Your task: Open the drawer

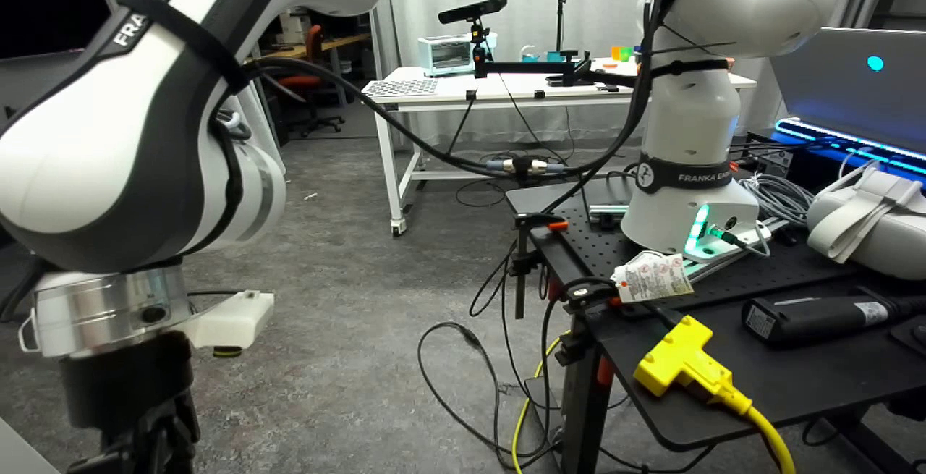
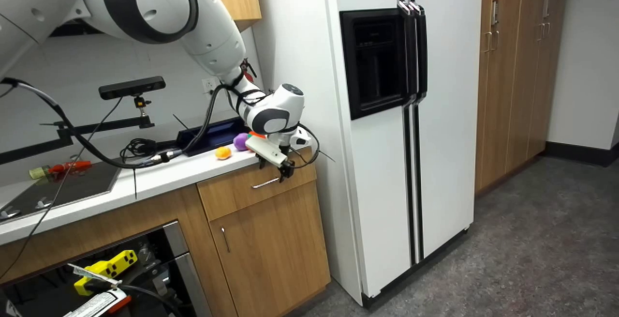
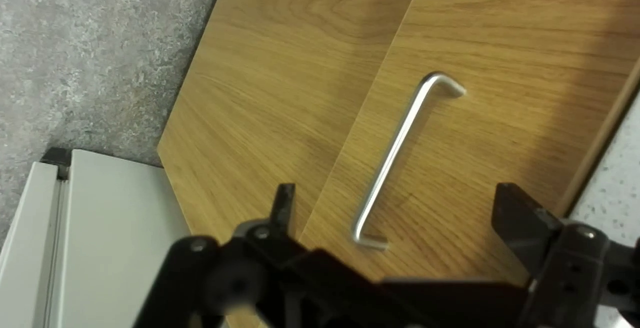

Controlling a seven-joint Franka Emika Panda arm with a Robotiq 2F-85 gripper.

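Note:
The drawer (image 2: 232,195) has a light wood front that sits flush in the cabinet under the counter. A slim silver bar handle (image 2: 265,183) crosses its front. Seen from the wrist, the drawer (image 3: 480,137) fills the middle and right, and its handle (image 3: 392,157) runs slantwise. My gripper (image 3: 396,188) is spread wide, with one end of the handle showing between its black fingertips and no visible contact. In an exterior view the gripper (image 2: 274,168) hangs before the drawer's upper edge, by the right end of the handle. The drawer's inside is hidden.
Above the drawer runs the white countertop (image 2: 184,169), bearing an orange ball (image 2: 223,153) and a purple object (image 2: 240,142). Right beside the cabinet stands a white refrigerator (image 2: 377,172). A cabinet door (image 2: 275,239) lies below. Near the arm's base is a black table (image 1: 723,358).

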